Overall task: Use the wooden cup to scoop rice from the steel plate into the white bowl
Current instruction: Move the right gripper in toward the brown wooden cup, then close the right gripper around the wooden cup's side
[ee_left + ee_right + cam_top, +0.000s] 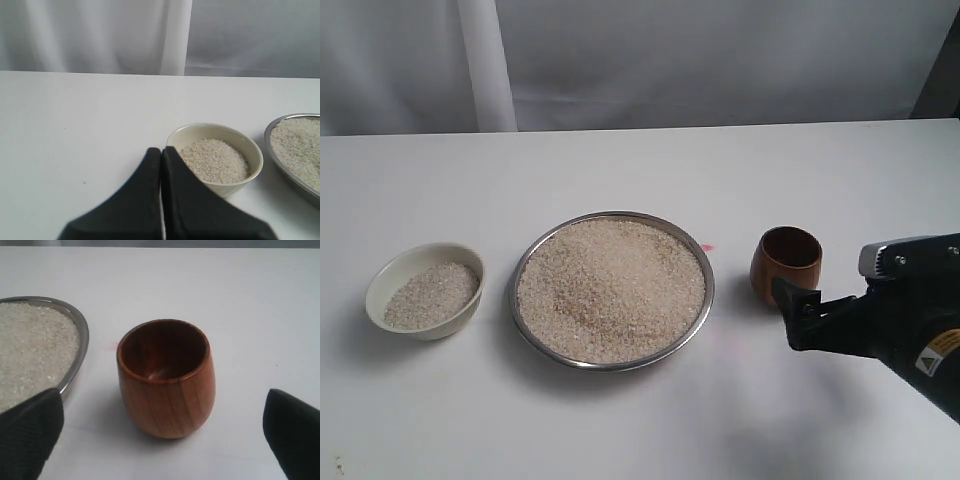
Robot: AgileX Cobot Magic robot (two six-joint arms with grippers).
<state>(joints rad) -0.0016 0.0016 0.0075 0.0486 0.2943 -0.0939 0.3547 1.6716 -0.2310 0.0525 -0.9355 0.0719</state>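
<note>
White surface [620,160] is carrying the upright wooden cup [786,262] just left of the right gripper [162,432], whose jaws are gaping wide apart toward it.

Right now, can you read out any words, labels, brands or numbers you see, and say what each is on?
Nothing can be read.
A yellow sticker on the right arm: too small and blurred to read.
A pink mark on the table: a smudge, not a character.
The steel plate, white bowl and wooden cup: no markings show.
</note>
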